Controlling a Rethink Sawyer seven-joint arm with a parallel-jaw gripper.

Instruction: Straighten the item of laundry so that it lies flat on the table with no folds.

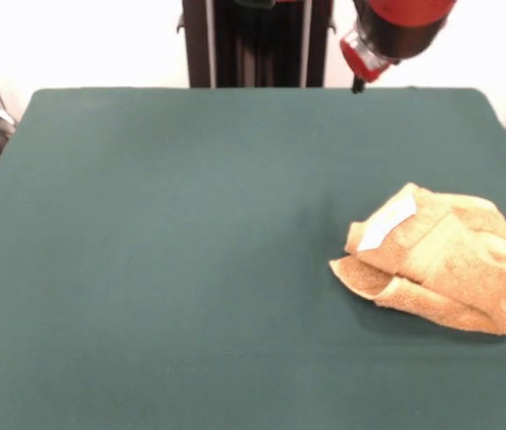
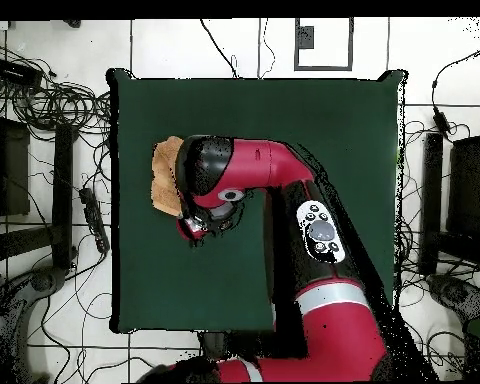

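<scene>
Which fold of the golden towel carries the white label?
The upper fold of the crumpled golden-orange terry towel; the white rectangular label lies on its left end, above the lower flap.

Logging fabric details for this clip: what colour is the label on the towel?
White. The label lies on the crumpled golden-orange towel; it shows best in the front view.

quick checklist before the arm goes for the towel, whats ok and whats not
1. Towel lying flat: not ok, it is bunched in folds.
2. Towel fully on the table: ok, though it sits near one side edge.
3. Label visible as a landmark: ok, it faces up on the top fold.
4. Gripper state: cannot tell, only a tip shows at the top of the front view.
5. Gripper contact with towel: ok, apart, held well above.
6. Overhead sight of towel: not ok, the arm covers part of it.
</scene>
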